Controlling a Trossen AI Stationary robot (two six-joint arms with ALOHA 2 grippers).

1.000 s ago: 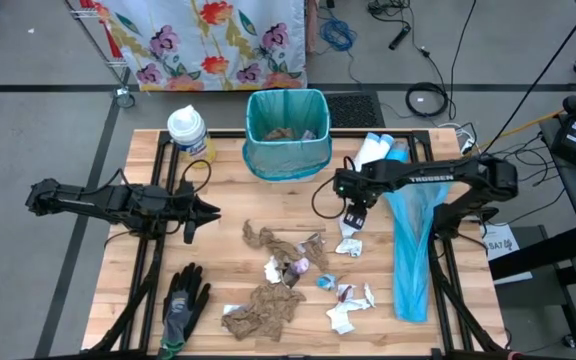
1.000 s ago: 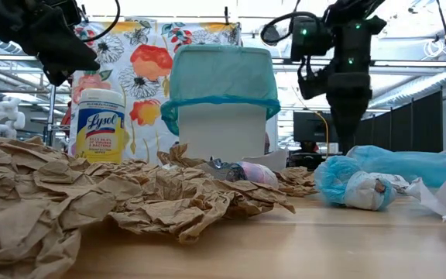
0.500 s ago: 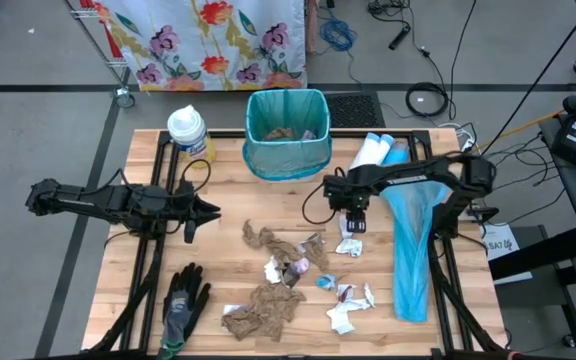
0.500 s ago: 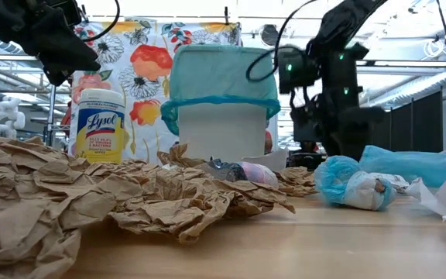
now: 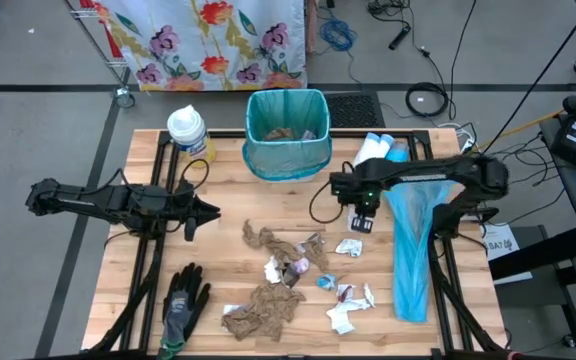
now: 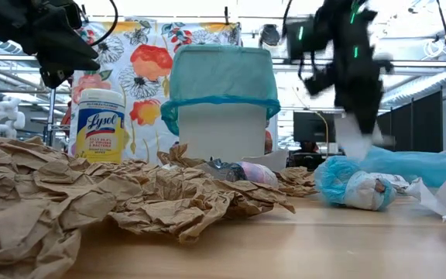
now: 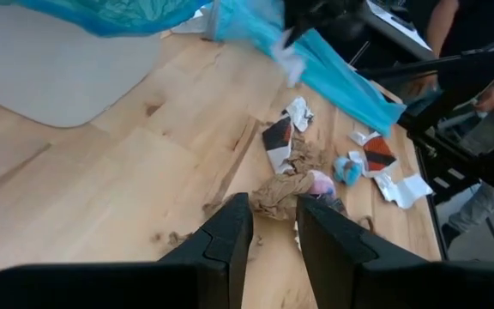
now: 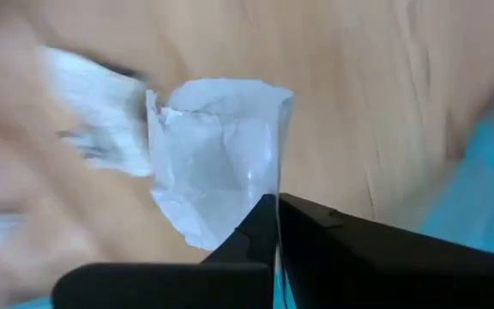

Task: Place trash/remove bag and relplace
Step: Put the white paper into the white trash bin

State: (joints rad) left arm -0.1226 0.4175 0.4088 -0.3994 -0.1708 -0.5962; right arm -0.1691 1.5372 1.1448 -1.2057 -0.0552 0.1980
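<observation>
My right gripper [image 5: 360, 218] hangs above the table's middle right, shut on a white tissue scrap [image 8: 217, 154] that also shows in the low view [image 6: 355, 144]. More trash [image 5: 278, 270] lies on the wood below: crumpled brown paper, white scraps and small shiny wrapper balls. The bin [image 5: 287, 130], lined with a teal bag, stands at the far edge with some trash inside. My left gripper [image 5: 211, 209] waits open at the table's left, its fingers [image 7: 230, 236] pointing toward the pile. My right gripper pinches the white tissue scrap by its edge [image 8: 260, 190] between its two fingers. The fingers come from above and point down. The scrap hangs beyond the fingertips, lifted clear of the table.
A flat blue bag [image 5: 408, 240] lies along the right side, with white bottles [image 5: 373, 148] at its far end. A wipes canister [image 5: 188, 130] stands at the far left, and a black-and-grey glove [image 5: 181, 300] lies at the near left. A person [image 7: 478, 86] stands beyond the table.
My right gripper dipped down onto the white scraps, shut on one and rose with it; that scrap now hangs clear of the table, while another stays lying below.
</observation>
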